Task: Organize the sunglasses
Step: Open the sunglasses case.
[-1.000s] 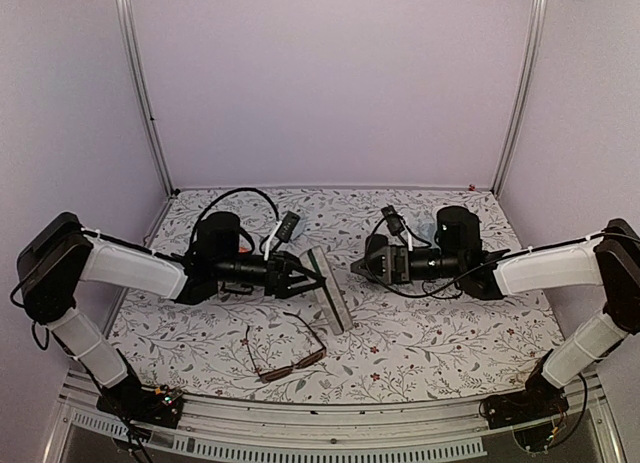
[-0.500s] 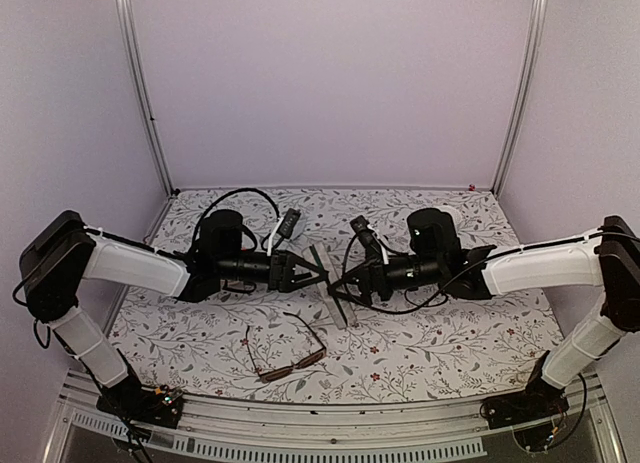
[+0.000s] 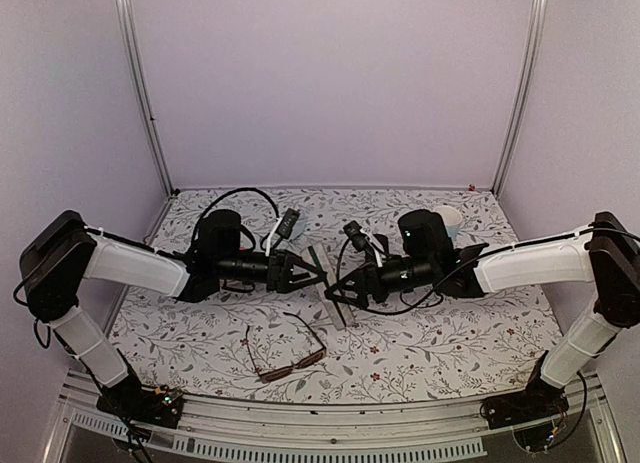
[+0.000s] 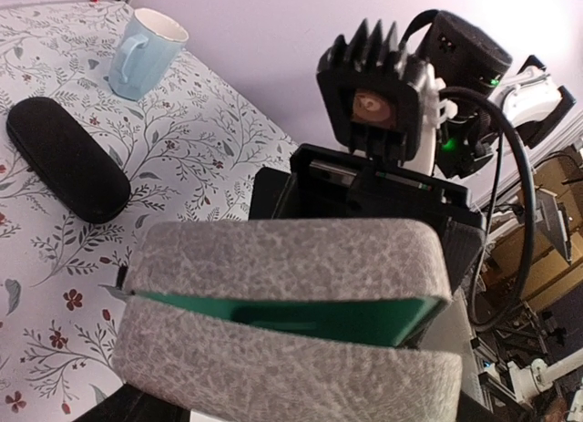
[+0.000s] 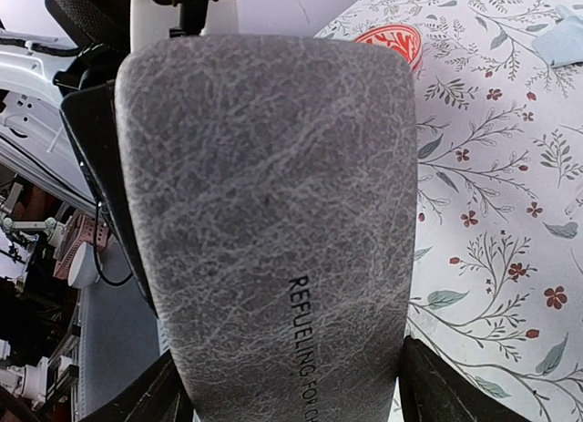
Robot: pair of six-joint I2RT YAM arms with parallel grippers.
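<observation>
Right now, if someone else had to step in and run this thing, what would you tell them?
Left gripper: shut on the grey case, held on edge, lid slightly ajar.
Right gripper: jaws either side of the same case; grip unclear.
Brown-framed sunglasses: unfolded on the table near the front edge, not stowed.
Something red beyond the case is a flat, round printed item.
Black oval case: shut, on the table.
Left to do: open a case, put glasses in.

Your surface, covered in a floral print. Near its front edge you see the brown-framed sunglasses lying with temples unfolded. At the back right a pale blue mug stands upright. The black oval case lies near it, not touching.
</observation>
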